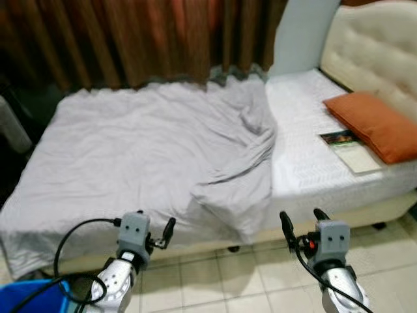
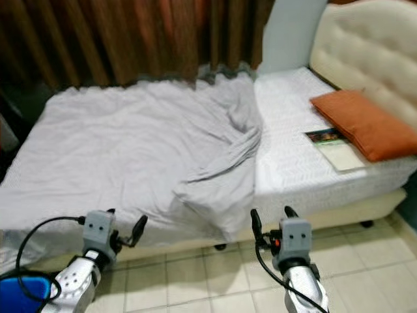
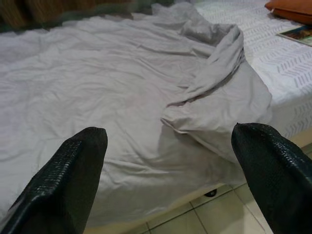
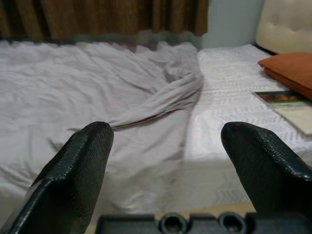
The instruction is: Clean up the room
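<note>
A grey blanket [image 1: 156, 156] lies rumpled over the bed [image 1: 306, 166], its edge folded back (a thick ridge near the middle). Both the left gripper [image 1: 159, 236] and right gripper [image 1: 303, 223] hover over the tiled floor before it, fingers apart, holding nothing. An orange pillow [image 1: 374, 124] and a book [image 1: 348, 149] rest on the bare sheet.

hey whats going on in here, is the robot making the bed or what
The robot stands at the side of a bed, both arms raised toward it. The left gripper and right gripper are open and hold nothing. A grey blanket lies rumpled, folded back at one edge. An orange pillow and a book lie near the headboard.
</note>
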`<state>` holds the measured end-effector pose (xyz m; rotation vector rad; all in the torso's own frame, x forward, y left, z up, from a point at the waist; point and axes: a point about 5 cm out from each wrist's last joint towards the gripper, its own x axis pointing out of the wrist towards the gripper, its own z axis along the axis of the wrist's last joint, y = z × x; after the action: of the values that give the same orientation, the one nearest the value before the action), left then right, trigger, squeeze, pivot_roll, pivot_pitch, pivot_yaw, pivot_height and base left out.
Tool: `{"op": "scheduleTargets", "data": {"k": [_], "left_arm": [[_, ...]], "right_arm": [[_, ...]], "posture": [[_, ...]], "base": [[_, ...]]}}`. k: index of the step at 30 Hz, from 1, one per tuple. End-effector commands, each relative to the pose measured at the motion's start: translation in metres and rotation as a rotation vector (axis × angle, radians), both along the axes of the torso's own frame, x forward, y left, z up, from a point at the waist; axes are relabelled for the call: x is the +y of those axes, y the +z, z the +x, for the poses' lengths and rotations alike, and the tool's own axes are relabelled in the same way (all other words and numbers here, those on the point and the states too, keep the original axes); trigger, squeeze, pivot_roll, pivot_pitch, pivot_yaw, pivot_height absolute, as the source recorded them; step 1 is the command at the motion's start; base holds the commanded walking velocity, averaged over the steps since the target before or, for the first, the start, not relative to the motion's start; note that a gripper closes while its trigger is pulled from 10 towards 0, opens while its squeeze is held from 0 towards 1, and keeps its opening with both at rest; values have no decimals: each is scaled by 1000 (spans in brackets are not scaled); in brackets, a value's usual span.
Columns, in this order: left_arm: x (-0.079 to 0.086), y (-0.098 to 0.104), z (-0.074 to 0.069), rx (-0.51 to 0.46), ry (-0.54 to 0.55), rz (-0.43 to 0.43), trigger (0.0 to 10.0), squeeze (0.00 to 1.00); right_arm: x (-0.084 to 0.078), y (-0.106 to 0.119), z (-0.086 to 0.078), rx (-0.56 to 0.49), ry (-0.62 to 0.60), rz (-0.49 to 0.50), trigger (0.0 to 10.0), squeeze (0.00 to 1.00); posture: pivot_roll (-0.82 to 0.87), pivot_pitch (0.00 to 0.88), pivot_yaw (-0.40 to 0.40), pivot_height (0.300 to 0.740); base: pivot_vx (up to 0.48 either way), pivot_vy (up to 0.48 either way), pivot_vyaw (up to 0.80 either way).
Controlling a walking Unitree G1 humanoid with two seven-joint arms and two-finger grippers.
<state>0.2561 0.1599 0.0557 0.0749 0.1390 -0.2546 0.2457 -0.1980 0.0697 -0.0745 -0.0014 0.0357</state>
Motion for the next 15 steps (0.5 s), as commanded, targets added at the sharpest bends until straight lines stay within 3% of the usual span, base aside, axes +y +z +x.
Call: {"op": "scheduleTargets", "data": {"k": [1,3,7,10,15], "left_arm": [[-4,-1,1,13,-24,14,10000,0],[-5,1,4,13,-43,23,10000,0],[-6,6,9,-18,-55,65,10000,0],[-4,6,13,-14,-25,93,10000,0],[-7,10,12,-45,-31,61,10000,0]], "right_arm": [[-5,-6,-4,24,-12,-11,10000,0],[-5,-6,-4,21,-16,-8,10000,0],[-5,-7,-4,19,-22,-6,10000,0],[-5,-7,-5,21,-24,-6,10000,0],[-5,-9,-5,23,-24,-16,10000,0]], "posture": [[-60,47,47,740],[-62,43,49,740],[-64,40,52,740],[-67,36,56,740],[-69,33,55,740]], "base": [[0,446,-800],[126,426,-800],[336,336,0],[0,0,0],[0,0,-800]]}}
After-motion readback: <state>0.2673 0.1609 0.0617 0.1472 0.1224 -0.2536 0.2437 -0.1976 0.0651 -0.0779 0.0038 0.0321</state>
